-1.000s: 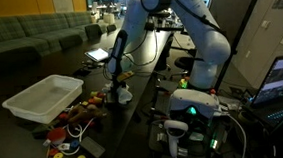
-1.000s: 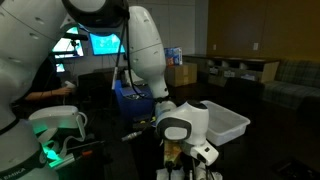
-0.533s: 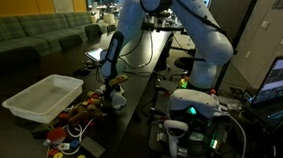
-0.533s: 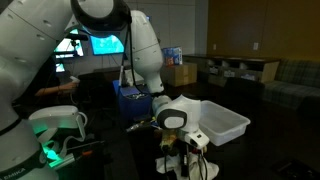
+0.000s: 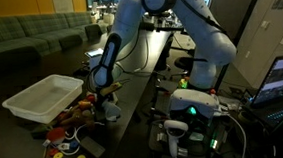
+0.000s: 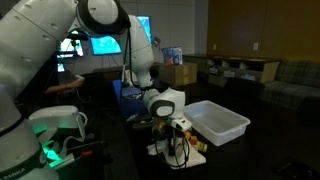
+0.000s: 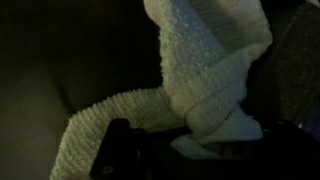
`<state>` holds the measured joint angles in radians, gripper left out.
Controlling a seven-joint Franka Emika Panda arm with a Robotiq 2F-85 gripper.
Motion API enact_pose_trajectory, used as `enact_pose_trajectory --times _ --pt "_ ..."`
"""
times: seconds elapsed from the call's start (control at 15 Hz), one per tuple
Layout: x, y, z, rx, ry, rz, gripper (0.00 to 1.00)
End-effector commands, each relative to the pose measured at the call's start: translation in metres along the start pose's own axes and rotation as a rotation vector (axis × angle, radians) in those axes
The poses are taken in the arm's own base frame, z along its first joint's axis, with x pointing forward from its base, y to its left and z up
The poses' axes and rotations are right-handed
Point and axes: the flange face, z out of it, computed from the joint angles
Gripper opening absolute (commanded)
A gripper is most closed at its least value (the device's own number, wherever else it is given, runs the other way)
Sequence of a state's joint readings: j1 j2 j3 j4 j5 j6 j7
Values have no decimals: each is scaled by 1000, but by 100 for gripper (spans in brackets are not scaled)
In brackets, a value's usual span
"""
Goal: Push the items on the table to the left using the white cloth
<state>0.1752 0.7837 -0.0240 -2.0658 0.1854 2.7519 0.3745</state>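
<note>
My gripper [image 5: 105, 95] is shut on the white cloth [image 5: 111, 112], which hangs down onto the dark table [image 5: 133, 105]. The cloth touches the near edge of a pile of small colourful items [image 5: 70, 124] in an exterior view. In an exterior view the gripper [image 6: 166, 112] stands low over the cloth [image 6: 163, 148], with the items [image 6: 192, 143] right beside it. In the wrist view the knitted white cloth [image 7: 210, 70] fills the upper right and runs down between the dark jaws [image 7: 190, 150]; the items are hidden there.
A white plastic bin [image 5: 43, 97] stands beside the pile and shows in both exterior views [image 6: 222, 122]. A laptop [image 5: 98, 55] lies at the near right in an exterior view. The robot base with green lights [image 5: 194, 110] is close by, and the table edge runs along it.
The gripper has moved toward the pile with the cloth. The cloth now reaches the items beside the white bin.
</note>
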Motion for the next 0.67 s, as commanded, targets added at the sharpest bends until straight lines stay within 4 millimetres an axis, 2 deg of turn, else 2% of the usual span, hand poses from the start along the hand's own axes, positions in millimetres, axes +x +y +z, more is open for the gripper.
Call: enact_pose_trajectory --times 0.0,0.6 --pt "-16 -47 0 23 -1 -20 0" --pt "-80 -155 -1 101 -11 -124 0"
